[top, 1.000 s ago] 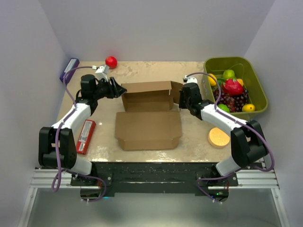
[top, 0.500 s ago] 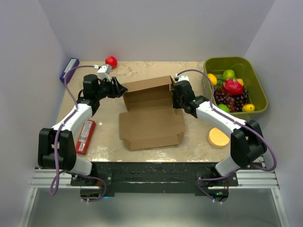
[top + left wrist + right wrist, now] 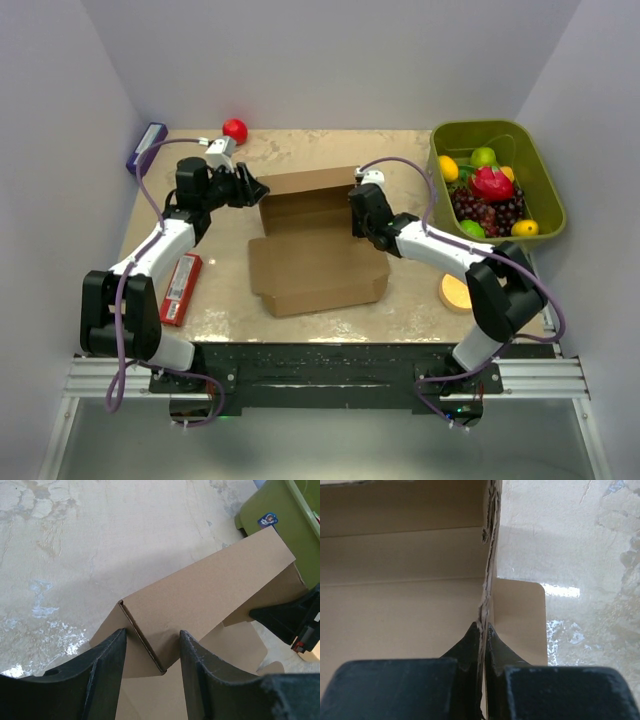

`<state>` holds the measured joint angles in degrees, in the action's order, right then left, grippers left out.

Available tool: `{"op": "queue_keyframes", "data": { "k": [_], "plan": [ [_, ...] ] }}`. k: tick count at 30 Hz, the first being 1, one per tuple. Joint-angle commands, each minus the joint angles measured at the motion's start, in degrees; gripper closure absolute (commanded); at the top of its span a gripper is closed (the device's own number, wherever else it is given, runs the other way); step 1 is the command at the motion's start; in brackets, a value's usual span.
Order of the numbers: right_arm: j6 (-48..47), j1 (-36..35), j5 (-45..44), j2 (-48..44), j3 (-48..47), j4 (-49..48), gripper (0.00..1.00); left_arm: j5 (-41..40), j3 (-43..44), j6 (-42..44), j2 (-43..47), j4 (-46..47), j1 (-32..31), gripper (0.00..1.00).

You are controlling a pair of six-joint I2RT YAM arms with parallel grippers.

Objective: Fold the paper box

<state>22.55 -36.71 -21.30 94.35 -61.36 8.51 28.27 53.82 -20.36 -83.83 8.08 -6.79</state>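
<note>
Though handling light paper box (image 3: 315,255): expect stiff panels, floppy creases, tearable thin edges, easy sliding on smooth surface (image 3: 400,150). Found mid-surface, back wall upright, front panel flat toward near edge. Right tool (image 3: 483,630): clenched on upright right side flap. Left tool (image 3: 152,637): released, straddling back-left corner, contact unclear. Best hold: flap edges near creases, not mid-panel.

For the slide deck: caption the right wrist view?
Right gripper shut on a side flap of the plain brown cardboard box, on a beige tabletop.
</note>
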Motion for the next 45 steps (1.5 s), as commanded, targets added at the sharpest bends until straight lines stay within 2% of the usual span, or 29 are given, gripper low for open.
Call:
{"op": "queue_keyframes", "data": {
  "k": [1,3,4,6,7,10,15,19,25,28,35,41,45],
  "plan": [
    [1.8,-1.3,3.0,1.4,-0.9,-0.3,1.0,0.2,1.1,2.3,-1.7,-3.7,-0.6,0.5],
    [1.8,-1.3,3.4,-0.4,-1.3,0.3,0.91,-0.8,1.9,3.7,-1.5,-5.2,-0.6,0.5],
    [1.7,-1.2,3.6,-1.0,-1.5,1.2,0.79,-1.4,2.1,4.3,-1.4,-5.7,-0.6,0.49],
    [1.4,-1.2,3.7,-2.4,-2.9,2.7,0.64,-2.1,2.9,5.8,-1.4,-6.9,-0.5,0.49],
    [1.4,-1.1,3.9,-3.8,-3.6,4.6,0.52,-2.2,3.5,6.5,-1.6,-7.6,-0.4,0.49],
    [0.5,0.4,5.5,-6.7,-6.7,7.7,0.38,-2.2,4.7,8.1,-2.4,-10.7,-0.2,0.49],
    [-1.7,7.8,15.6,-12.0,-10.7,8.4,0.34,-2.0,4.8,8.4,-2.8,-10.8,0.0,0.49],
    [-3.0,12.8,15.2,-13.6,-11.9,9.3,0.34,-1.8,4.7,8.4,-2.7,-10.7,0.0,0.49],
    [-3.3,19.9,13.5,-14.2,-7.2,6.7,0.37,-1.7,4.7,8.4,-2.6,-10.6,0.0,0.49],
    [-3.9,20.5,12.8,-13.7,-4.7,5.0,0.41,-1.7,4.5,8.3,-2.3,-10.5,0.0,0.49],
    [-5.9,20.6,19.5,-11.5,1.2,-2.6,0.45,-1.2,4.4,8.2,-2.5,-10.4,0.0,0.49],
    [-8.7,20.6,26.7,-5.8,-0.2,-6.9,0.46,-1.1,4.5,8.4,-2.4,-10.5,0.0,0.49],
    [-10.4,20.5,31.0,-3.6,-0.2,-10.4,0.44,-1.3,4.5,8.5,-2.1,-10.6,0.0,0.49]
  ]
}}
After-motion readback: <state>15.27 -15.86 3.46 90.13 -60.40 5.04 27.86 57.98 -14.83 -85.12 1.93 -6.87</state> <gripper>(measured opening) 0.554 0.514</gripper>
